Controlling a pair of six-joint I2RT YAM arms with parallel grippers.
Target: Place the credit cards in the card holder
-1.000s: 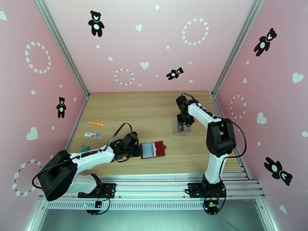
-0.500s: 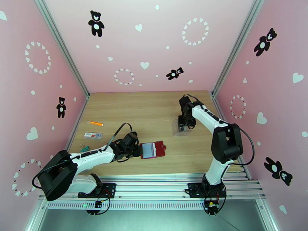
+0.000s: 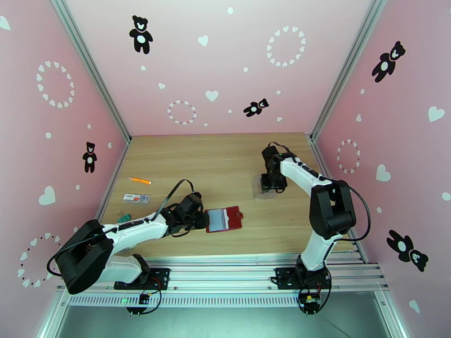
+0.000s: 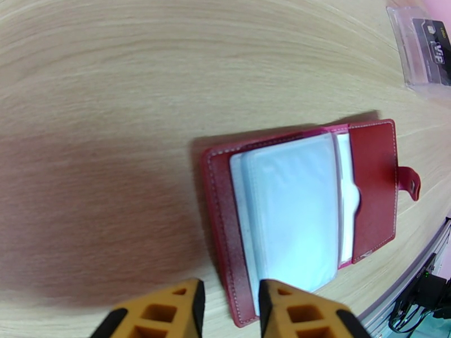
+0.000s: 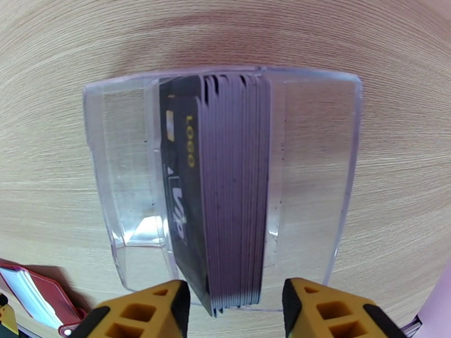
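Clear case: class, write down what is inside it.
Inside the clear case is a pack of cards, seen edge-on from the right wrist. The front card is dark with yellow lettering. The rest show only grey edges, their faces covered.

One dark-red card holder (image 4: 372, 181), open just ahead of the left gripper (image 4: 228, 311). One clear case (image 5: 113, 164) ahead of the right gripper (image 5: 237, 311), with one packed stack of credit cards (image 5: 225, 187) inside, roughly eight edges, exact count unclear. Well apart from both grippers: one orange pen (image 3: 139, 180), one white-and-red strip (image 3: 136, 198).
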